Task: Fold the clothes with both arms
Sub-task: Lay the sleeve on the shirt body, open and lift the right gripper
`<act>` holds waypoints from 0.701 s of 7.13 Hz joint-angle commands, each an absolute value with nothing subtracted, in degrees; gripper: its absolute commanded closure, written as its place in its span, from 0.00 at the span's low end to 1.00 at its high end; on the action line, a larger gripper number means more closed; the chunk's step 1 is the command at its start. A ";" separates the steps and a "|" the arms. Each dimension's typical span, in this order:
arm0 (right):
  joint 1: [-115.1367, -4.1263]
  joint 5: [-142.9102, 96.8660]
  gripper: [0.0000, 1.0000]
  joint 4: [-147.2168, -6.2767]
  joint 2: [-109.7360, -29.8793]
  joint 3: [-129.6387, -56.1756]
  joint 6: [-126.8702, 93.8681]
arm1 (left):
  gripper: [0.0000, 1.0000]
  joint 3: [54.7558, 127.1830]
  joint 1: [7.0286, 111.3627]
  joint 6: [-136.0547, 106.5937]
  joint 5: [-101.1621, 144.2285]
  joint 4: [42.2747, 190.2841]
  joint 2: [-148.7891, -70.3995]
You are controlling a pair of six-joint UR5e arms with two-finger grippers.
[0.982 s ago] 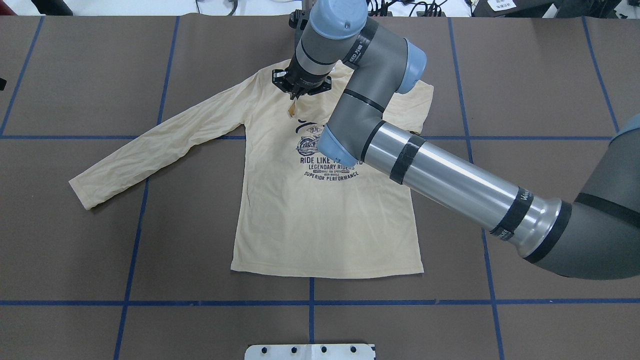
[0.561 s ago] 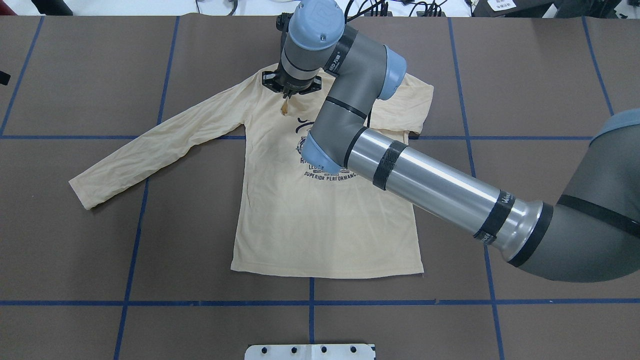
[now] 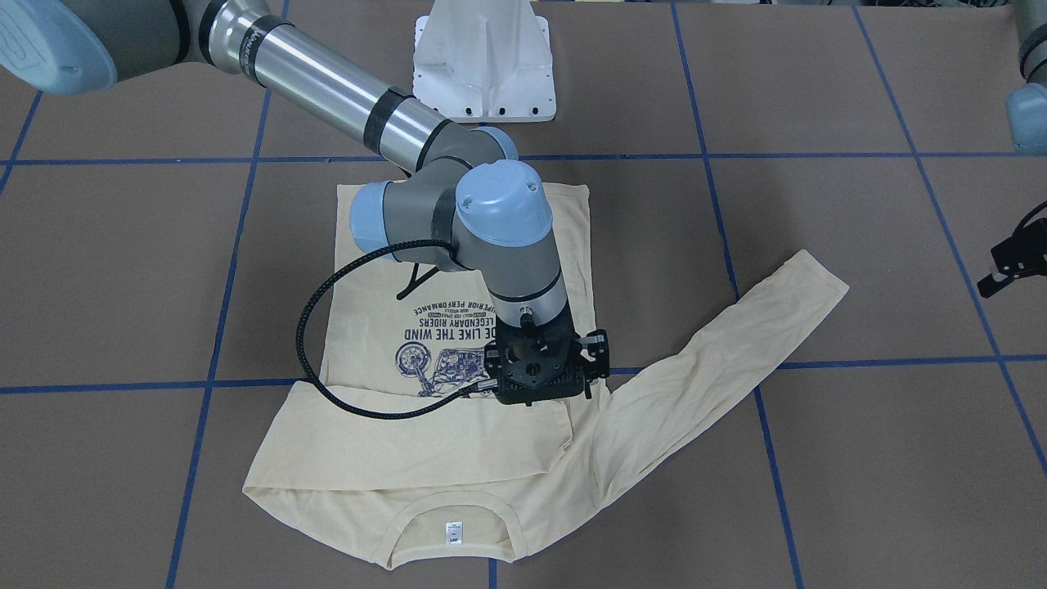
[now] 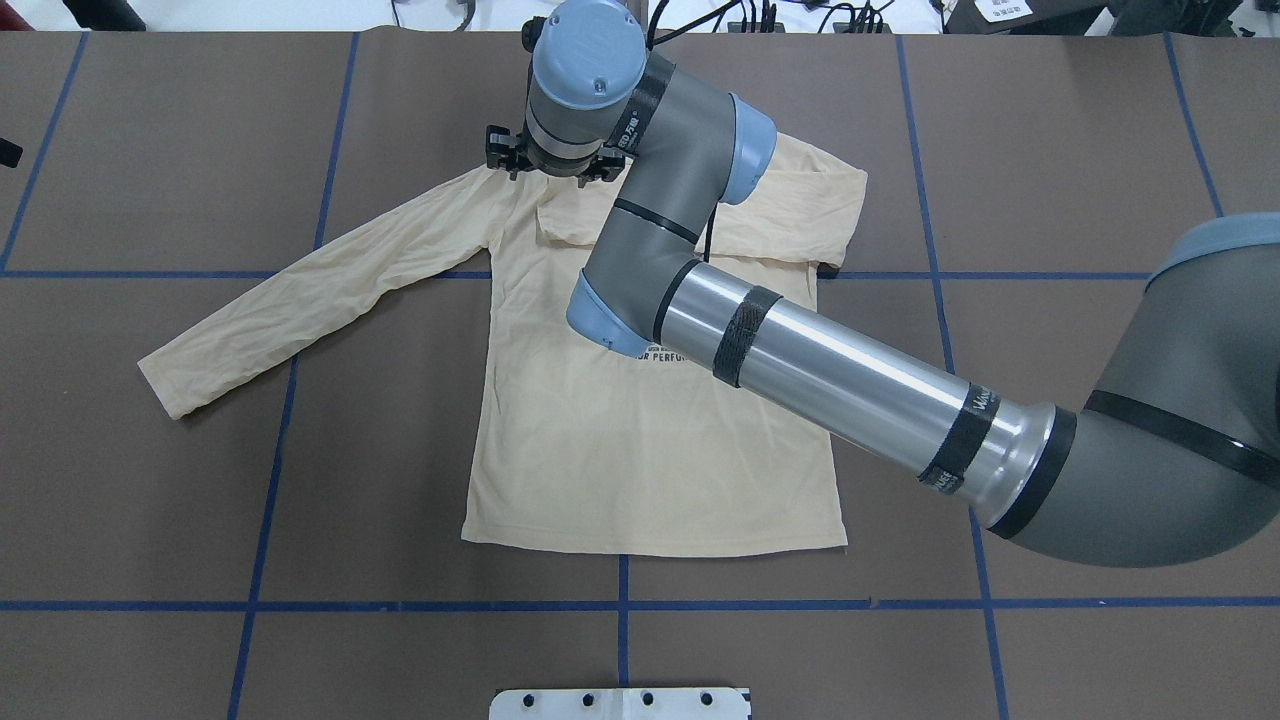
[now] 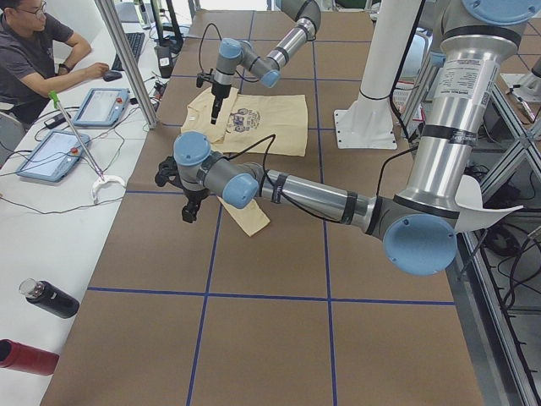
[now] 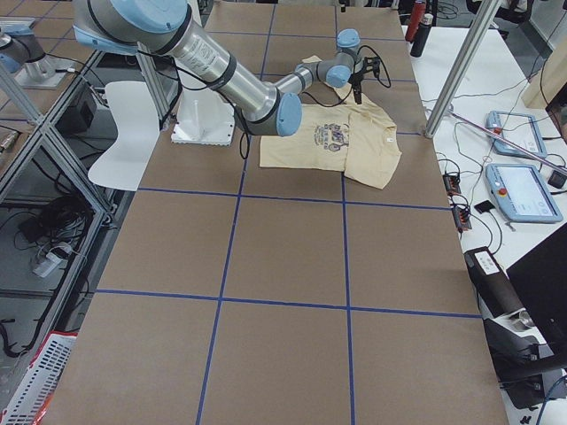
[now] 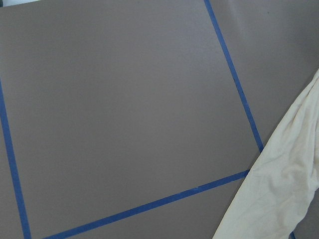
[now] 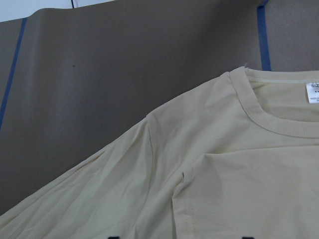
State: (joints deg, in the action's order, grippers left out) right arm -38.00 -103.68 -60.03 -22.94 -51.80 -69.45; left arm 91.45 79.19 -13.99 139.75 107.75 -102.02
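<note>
A brown table (image 4: 1050, 200) marked into squares by blue tape lines (image 4: 400, 605) carries the cream-yellow T-shirt (image 4: 640, 470), spread flat at its centre, print (image 3: 446, 348) upward and collar on the side away from the robot. The right arm (image 4: 850, 380) reaches across the shirt's body. The left arm (image 5: 313, 190) extends high over bare table beside the cuff of the outstretched sleeve (image 4: 300, 290), which runs toward the robot's left. The other sleeve (image 3: 425, 446) lies folded across the chest just below the collar. The right gripper (image 3: 544, 376) hangs above that sleeve's cuff end, its jaws opening. The left gripper (image 5: 189, 207) is wide open. A white neck label (image 3: 453, 532) shows inside the collar.
</note>
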 commanded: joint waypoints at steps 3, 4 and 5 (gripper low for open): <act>-38.49 -104.32 0.01 -60.64 -23.37 -54.30 -74.79 | 0.00 91.49 75.34 -27.97 137.31 112.82 -102.66; -38.93 -104.59 0.01 -62.91 -24.51 -56.75 -74.88 | 0.00 92.02 71.49 -35.78 130.76 117.29 -101.96; -39.89 -106.33 0.01 -64.50 -26.78 -60.08 -74.80 | 0.00 92.02 69.54 -40.82 129.39 121.08 -99.78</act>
State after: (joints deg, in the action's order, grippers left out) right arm -38.97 -104.86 -62.51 -24.61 -56.55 -74.65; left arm 91.81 72.51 -33.69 132.71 116.39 -101.67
